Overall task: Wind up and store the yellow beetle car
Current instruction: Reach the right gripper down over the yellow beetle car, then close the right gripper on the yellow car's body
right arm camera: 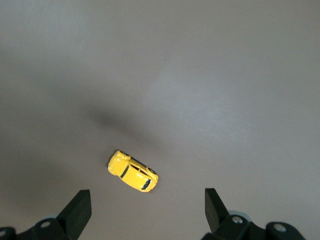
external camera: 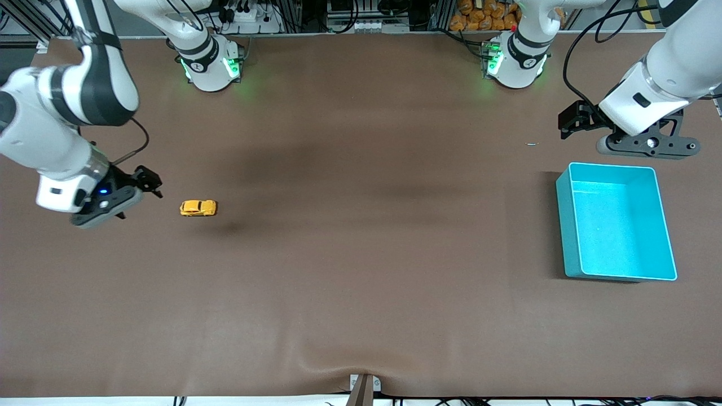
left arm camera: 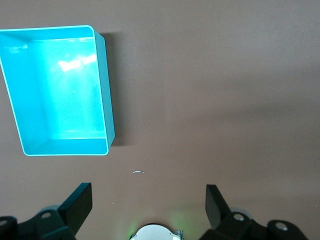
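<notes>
The brown tabletop (external camera: 361,293) is bare along its near edge apart from a small bracket (external camera: 364,388) at the middle of that edge. Farther in, toward the left arm's end, sits a turquoise bin (external camera: 567,225), open at the top, with nothing visible inside it in the front view or in the left wrist view (left arm camera: 102,90). A tiny pale scrap (external camera: 532,144) lies on the tabletop farther from the front camera than the bin.

Toward the right arm's end, the yellow beetle car (external camera: 198,208) rests on its wheels on the tabletop, well apart from the bin. The right wrist view shows it lying at a slant, close to the gap between the fingers (right arm camera: 131,172).

The right hand (external camera: 118,200) hangs over the tabletop just beside the car, not touching it; its fingers (right arm camera: 80,210) are spread wide and hold nothing.

The left hand (external camera: 648,141) hovers over the tabletop beside the bin's farther rim. Its fingers (left arm camera: 80,202) are also spread wide and carry nothing.
</notes>
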`<state>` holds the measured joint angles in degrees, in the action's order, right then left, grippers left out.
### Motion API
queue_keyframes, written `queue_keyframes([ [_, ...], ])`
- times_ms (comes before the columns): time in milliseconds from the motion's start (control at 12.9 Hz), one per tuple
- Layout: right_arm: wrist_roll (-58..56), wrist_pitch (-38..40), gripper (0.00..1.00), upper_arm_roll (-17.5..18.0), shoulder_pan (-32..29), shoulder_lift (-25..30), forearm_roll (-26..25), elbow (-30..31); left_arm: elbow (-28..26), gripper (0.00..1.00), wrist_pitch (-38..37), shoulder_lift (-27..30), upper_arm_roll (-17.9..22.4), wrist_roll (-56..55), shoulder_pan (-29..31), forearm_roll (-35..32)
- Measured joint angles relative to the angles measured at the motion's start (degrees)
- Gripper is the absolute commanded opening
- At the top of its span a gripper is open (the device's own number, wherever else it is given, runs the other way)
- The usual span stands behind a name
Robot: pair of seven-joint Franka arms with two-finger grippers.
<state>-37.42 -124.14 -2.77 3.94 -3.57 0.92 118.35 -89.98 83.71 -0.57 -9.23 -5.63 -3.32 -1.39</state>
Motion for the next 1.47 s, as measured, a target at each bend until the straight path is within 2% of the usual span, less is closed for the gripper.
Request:
queue_keyframes([
  [232, -12.2, -4.7, 1.0, 0.0, 0.1, 0.0, -0.1, 6.8, 0.0, 1.0, 0.0, 0.0, 0.0, 0.0, 0.0, 0.0],
  [465, -24.3, -7.1, 1.0, 0.0, 0.2, -0.6, -0.1, 9.3, 0.0, 1.0, 0.0, 0.0, 0.0, 0.0, 0.0, 0.0],
  [852, -36.1, -17.3, 0.99, 0.0, 0.6, -7.9, -0.1, 11.4, 0.0, 1.0, 0.0, 0.0, 0.0, 0.0, 0.0, 0.0],
  [1240, -44.3, -19.1, 0.85, 0.1, 2.4, -11.5, -0.2, 11.6, 0.0, 1.0, 0.0, 0.0, 0.0, 0.0, 0.0, 0.0],
  [1472, -47.9, -19.7, 0.82, 0.0, 2.4, -13.9, -0.2, 11.7, 0.0, 1.0, 0.0, -0.2, 0.0, 0.0, 0.0, 0.0],
])
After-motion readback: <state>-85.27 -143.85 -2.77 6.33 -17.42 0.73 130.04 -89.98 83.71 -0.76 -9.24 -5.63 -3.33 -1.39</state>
